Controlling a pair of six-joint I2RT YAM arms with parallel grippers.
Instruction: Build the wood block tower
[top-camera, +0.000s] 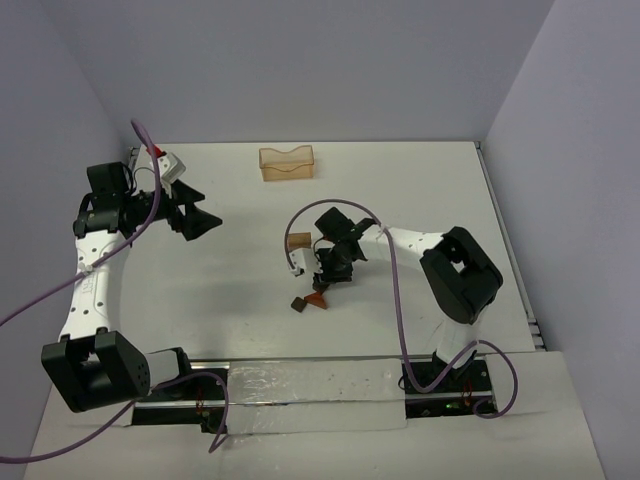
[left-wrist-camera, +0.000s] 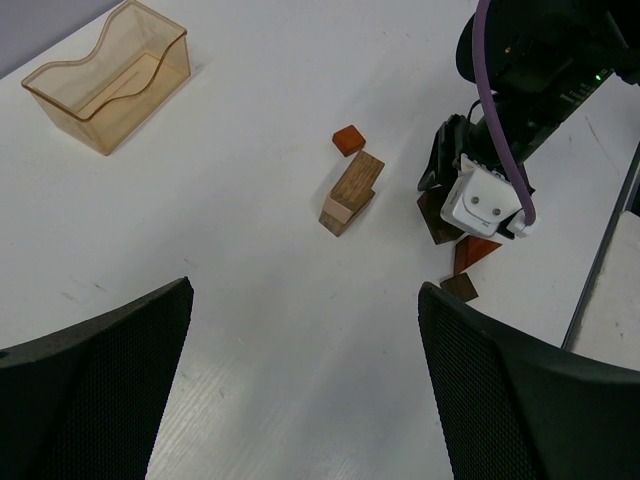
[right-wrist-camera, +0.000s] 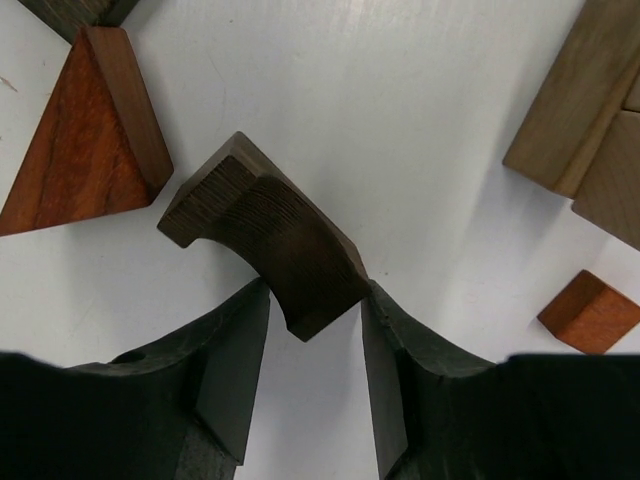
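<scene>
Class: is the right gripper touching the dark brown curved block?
Touching. The right wrist view shows the dark brown curved block inside the right gripper, with both fingers against its sides and no gap.

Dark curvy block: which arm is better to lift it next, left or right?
Right, probably. The right tool clasps the dark curved block on both sides; the left tool hangs wide open, well away from it.

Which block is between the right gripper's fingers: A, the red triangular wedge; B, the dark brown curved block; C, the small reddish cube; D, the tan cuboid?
B: the right wrist view shows the dark brown curved block between the fingers of the right gripper.
</scene>
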